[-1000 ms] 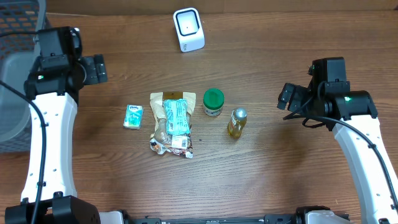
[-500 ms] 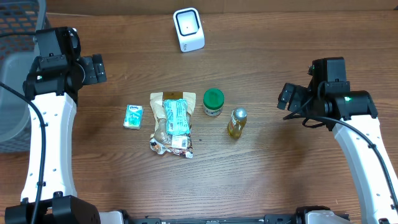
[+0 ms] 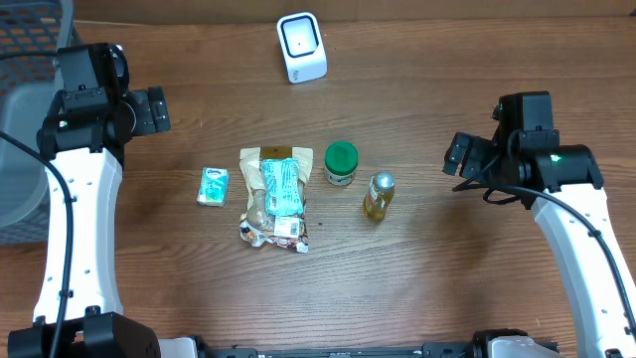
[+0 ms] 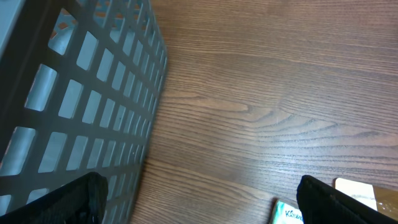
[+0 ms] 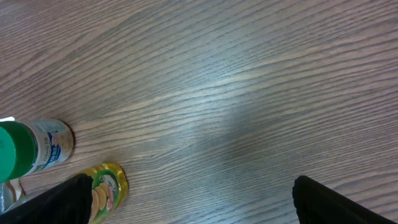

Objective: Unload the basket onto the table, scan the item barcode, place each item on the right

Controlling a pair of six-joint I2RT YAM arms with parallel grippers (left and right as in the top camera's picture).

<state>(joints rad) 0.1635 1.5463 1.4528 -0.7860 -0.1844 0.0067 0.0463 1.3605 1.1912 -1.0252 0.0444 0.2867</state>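
Note:
The white barcode scanner [image 3: 301,47] stands at the table's far edge. Mid-table lie a Kleenex tissue pack [image 3: 213,186], a clear snack bag [image 3: 274,197], a green-lidded jar [image 3: 341,163] and a small yellow bottle [image 3: 378,195]. My left gripper [image 3: 155,109] hangs open up and to the left of the tissue pack [image 4: 287,213], nothing between its fingers [image 4: 68,199]. My right gripper [image 3: 458,155] is open and empty, to the right of the bottle [image 5: 107,190] and the jar [image 5: 34,149].
A grey mesh basket [image 3: 18,109] sits at the table's left edge, close beside the left arm; its wall [image 4: 81,106] fills the left of the left wrist view. Bare wood lies under the right gripper [image 5: 193,208].

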